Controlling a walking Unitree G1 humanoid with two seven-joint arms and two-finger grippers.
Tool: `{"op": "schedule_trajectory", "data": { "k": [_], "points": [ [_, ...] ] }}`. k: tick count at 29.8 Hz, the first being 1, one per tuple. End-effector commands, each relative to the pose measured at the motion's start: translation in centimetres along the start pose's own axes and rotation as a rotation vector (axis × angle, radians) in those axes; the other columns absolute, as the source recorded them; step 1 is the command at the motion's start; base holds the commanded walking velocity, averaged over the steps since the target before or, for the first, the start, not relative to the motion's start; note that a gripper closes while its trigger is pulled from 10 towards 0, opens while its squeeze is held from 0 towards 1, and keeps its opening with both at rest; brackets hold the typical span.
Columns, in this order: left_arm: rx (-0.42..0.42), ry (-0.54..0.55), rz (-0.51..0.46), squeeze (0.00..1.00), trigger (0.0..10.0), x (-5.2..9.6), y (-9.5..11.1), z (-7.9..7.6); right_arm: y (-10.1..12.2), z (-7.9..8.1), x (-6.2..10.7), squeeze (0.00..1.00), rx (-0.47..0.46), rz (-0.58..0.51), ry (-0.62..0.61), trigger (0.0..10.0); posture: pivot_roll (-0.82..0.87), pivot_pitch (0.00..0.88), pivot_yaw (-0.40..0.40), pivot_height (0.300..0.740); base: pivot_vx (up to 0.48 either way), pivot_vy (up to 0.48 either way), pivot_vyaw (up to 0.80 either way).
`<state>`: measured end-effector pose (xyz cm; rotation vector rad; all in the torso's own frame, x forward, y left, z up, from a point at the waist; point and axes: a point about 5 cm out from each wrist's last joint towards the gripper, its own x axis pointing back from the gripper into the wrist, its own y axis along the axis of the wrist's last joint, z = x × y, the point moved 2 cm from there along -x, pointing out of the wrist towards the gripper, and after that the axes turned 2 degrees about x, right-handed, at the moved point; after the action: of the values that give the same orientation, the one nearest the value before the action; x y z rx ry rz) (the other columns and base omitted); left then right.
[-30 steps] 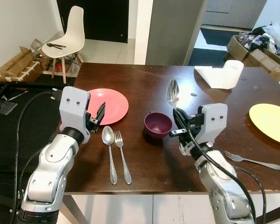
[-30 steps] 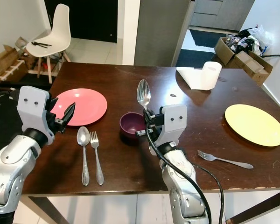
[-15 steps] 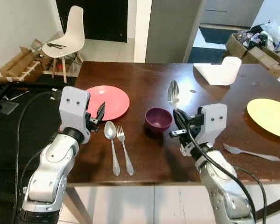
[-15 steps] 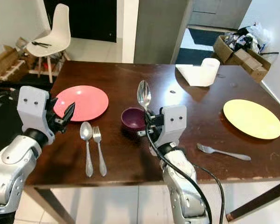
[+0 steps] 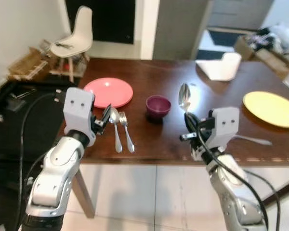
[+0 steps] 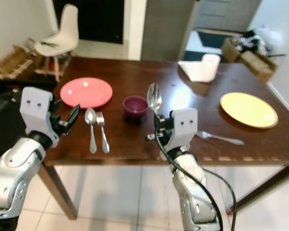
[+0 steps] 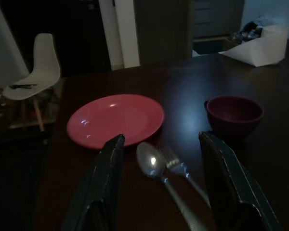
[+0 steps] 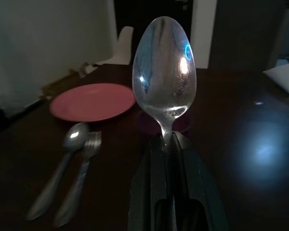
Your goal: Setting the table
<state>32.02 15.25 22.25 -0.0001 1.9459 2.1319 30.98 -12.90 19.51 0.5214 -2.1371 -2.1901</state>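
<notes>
My right gripper (image 5: 188, 124) is shut on the handle of a silver spoon (image 5: 184, 97), which stands upright with its bowl on top (image 8: 164, 67). It hovers at the table's front edge, right of a purple bowl (image 5: 158, 104). A yellow plate (image 5: 272, 108) lies far right with a fork (image 5: 251, 139) in front of it. My left gripper (image 5: 106, 115) is open, its fingers (image 7: 105, 180) apart with nothing between them, near the front left edge. Ahead of it lie a pink plate (image 7: 115, 119), a second spoon (image 5: 115, 128) and a fork (image 5: 125, 132) side by side.
A white paper towel roll (image 5: 220, 67) lies at the far side of the dark wooden table (image 5: 154, 149). A white chair (image 5: 73, 39) and cardboard boxes (image 5: 23, 63) stand beyond the left end. Tiled floor (image 5: 149, 197) spreads below the front edge.
The whole view has pulled back from the table, so more floor shows under its front edge. Both grippers keep their pose and the spoon stays held upright.
</notes>
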Motion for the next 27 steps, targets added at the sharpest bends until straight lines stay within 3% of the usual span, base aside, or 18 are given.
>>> {"op": "schedule_trajectory", "data": {
  "k": [1, 7, 27],
  "points": [
    [0.004, 0.007, 0.011, 0.00, 10.0, 0.08, -0.38, 0.13, 0.01, 0.12, -0.09, 0.00, 0.014, 0.000, 0.006, 10.0, -0.03, 0.000, 0.037, 0.740, -0.285, 0.000, 0.00],
    [0.005, 0.008, 0.011, 0.00, 10.0, 0.00, -0.35, 0.11, -0.15, 0.00, -0.06, 0.00, 0.006, 0.008, -0.001, 10.0, -0.03, 0.000, 0.038, 0.740, -0.047, 0.000, 0.00],
    [0.022, -0.016, 0.016, 0.00, 10.0, -0.15, -0.39, -0.40, -0.41, -0.20, -0.12, 0.00, -0.032, 0.025, -0.017, 10.0, -0.03, 0.000, 0.041, 0.740, 0.000, 0.000, -0.80]
  ]
}}
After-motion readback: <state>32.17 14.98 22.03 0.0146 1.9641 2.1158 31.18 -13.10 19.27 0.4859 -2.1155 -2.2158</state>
